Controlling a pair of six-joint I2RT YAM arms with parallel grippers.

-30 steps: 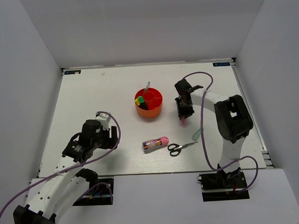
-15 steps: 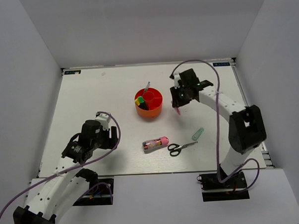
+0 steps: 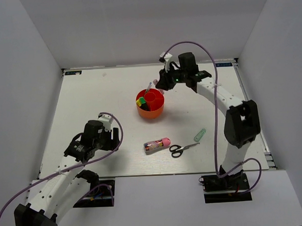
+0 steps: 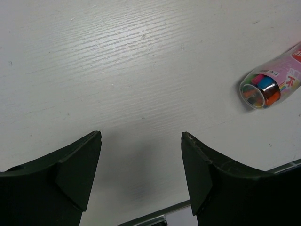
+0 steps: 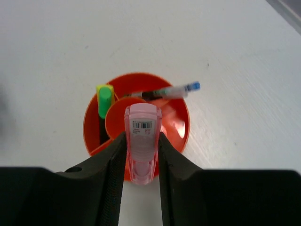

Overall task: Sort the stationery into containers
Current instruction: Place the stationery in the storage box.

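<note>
Right gripper (image 5: 141,146) is clamped on the pink tube (image 5: 143,123), which I see hanging above the orange organiser (image 5: 181,136). Left gripper (image 4: 141,155) gapes wide, empty, over the surface (image 4: 117,70) near the clear tube (image 4: 272,84).

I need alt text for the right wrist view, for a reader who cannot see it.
The right gripper holds a pink tube between its jaws, with a round orange-red organiser beyond it on the white table. The organiser holds a green-capped marker, a yellow-capped marker and a thin pen.
</note>
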